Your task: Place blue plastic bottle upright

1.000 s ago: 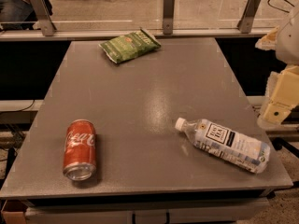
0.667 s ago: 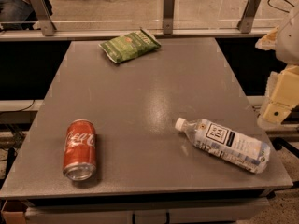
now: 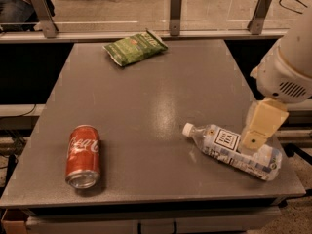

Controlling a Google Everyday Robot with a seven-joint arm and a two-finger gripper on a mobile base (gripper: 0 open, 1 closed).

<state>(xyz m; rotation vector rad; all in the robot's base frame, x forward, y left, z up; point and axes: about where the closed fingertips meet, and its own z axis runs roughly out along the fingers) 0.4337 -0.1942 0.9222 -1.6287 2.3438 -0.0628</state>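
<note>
Blue plastic bottle (image 3: 225,145) (lying flat) under gripper (image 3: 254,141)

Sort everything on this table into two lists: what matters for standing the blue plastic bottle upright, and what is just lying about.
For the job: blue plastic bottle, lying on its side near the front right; pincer, just over the bottle's body.
Lying about: red Coca-Cola can, on its side, front left; green chip bag, far edge.
</note>
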